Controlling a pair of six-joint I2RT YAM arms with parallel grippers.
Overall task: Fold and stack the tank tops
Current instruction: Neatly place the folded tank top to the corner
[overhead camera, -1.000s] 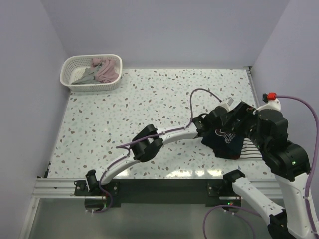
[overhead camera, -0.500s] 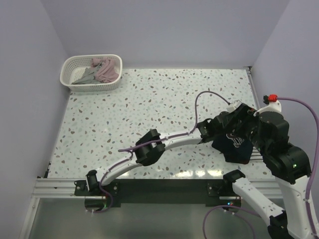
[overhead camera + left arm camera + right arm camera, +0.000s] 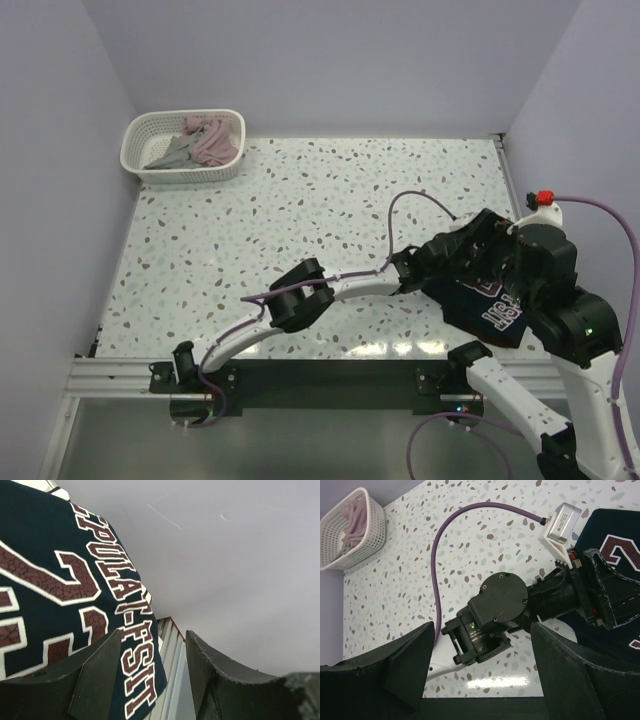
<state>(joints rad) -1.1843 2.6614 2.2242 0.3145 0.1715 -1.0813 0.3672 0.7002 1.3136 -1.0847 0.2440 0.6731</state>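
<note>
A dark navy tank top [image 3: 482, 308] with maroon and white lettering lies near the table's right front corner. The lettering faces up. In the left wrist view this tank top [image 3: 55, 580] fills the left side, and its hem reaches down beside the left finger [image 3: 97, 680]. My left gripper [image 3: 152, 647] is open above that hem and grips nothing. My right gripper [image 3: 482, 630] hangs open and empty higher up, looking down on the left arm's wrist [image 3: 495, 610] and on the navy tank top [image 3: 620, 550].
A white basket [image 3: 150, 165] at the far left corner holds a pinkish cloth [image 3: 210, 140] and a grey cloth [image 3: 172, 152]. The left arm [image 3: 330, 290] stretches across the front of the table. A metal rail [image 3: 300, 375] runs along the near edge.
The left gripper has opened and let go of the navy tank top. The top was bunched and now lies spread out, lettering up, a little further right.
</note>
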